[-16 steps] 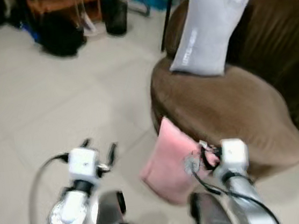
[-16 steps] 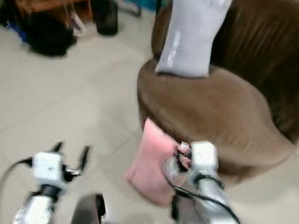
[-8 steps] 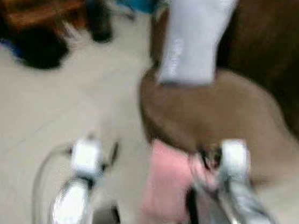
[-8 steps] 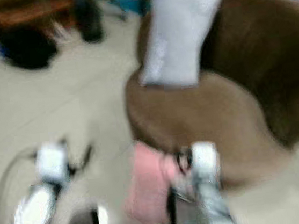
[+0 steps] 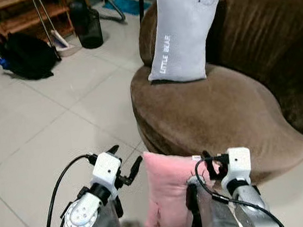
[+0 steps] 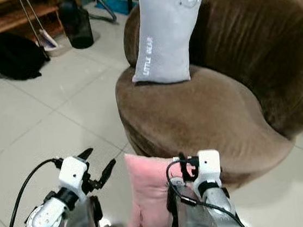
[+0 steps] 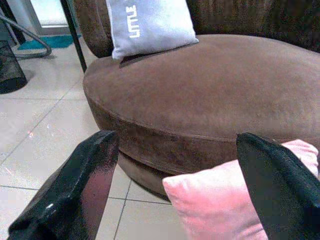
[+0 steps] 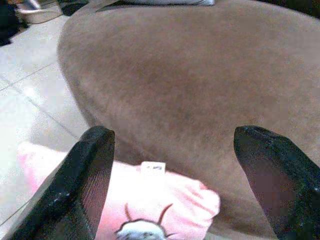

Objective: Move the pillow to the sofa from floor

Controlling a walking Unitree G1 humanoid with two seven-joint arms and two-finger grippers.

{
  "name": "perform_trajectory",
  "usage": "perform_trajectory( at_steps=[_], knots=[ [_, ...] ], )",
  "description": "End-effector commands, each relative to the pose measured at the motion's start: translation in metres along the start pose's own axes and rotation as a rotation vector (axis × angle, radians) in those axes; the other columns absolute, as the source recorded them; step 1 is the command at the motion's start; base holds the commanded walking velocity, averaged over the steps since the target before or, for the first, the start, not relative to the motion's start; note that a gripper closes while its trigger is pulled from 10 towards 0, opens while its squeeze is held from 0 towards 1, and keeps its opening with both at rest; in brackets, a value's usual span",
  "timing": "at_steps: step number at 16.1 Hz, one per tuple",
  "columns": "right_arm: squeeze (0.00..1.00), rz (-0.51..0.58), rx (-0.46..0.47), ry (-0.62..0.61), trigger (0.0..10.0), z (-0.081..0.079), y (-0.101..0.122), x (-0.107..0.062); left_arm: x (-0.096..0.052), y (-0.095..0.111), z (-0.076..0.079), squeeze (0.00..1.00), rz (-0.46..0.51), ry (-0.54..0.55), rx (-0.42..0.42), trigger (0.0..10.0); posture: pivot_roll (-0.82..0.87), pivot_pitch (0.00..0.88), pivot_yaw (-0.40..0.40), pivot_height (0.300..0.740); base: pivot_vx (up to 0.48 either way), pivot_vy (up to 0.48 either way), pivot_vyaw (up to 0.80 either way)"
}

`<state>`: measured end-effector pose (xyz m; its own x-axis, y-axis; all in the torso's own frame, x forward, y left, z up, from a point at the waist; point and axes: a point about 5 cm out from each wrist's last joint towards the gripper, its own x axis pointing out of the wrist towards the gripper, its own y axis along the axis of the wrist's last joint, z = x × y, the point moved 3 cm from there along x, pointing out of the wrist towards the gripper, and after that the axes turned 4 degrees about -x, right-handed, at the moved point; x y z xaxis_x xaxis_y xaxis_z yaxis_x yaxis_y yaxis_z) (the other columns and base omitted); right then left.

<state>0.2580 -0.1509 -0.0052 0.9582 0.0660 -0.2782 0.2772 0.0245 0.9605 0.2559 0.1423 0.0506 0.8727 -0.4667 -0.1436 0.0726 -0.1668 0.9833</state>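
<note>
A pink pillow (image 5: 168, 191) stands on the tiled floor, leaning against the front of the round brown sofa (image 5: 216, 106). My left gripper (image 5: 126, 156) is open just left of the pillow's top corner, apart from it. My right gripper (image 5: 212, 167) is open over the pillow's upper right corner, close to the sofa's edge. In the left wrist view the pink pillow (image 7: 235, 210) lies low between the black fingers (image 7: 85, 185). In the right wrist view the pink pillow (image 8: 150, 200) with its white tag sits below the open fingers (image 8: 90, 170).
A grey pillow (image 5: 183, 30) with lettering stands upright on the sofa seat against the backrest. At the far left are a black bag (image 5: 27, 53), a dark bin (image 5: 88, 25) and a wooden shelf (image 5: 19, 13). Bare tiles stretch out to the left.
The head view has swung and steadied from blur; the sofa now sits more central. Both grippers stay open on either side of the pink pillow's top.
</note>
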Motion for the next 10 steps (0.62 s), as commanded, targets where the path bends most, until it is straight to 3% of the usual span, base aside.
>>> perform_trajectory(
  at_steps=[1, 6, 10],
  knots=[
    [0.0, -0.037, 0.0, 0.029, 10.0, -0.003, -0.007, -0.001, 0.0, 0.001, 0.003, 0.0, 0.004, -0.019, 0.013, 10.0, 0.08, 0.088, -0.07, 0.565, 0.0, 0.0, 0.0],
    [0.0, -0.056, -0.015, 0.056, 10.0, -0.005, -0.011, -0.004, -0.002, 0.0, 0.0, 0.0, 0.002, 0.013, -0.001, 10.0, 0.08, 0.1, -0.077, 0.521, 0.0, 0.0, 0.0],
    [0.0, -0.091, -0.032, 0.129, 10.0, -0.016, -0.017, -0.004, -0.003, 0.0, 0.001, 0.0, 0.002, 0.001, 0.01, 10.0, 0.08, 0.112, -0.076, 0.486, 0.0, 0.0, 0.0]
  ],
)
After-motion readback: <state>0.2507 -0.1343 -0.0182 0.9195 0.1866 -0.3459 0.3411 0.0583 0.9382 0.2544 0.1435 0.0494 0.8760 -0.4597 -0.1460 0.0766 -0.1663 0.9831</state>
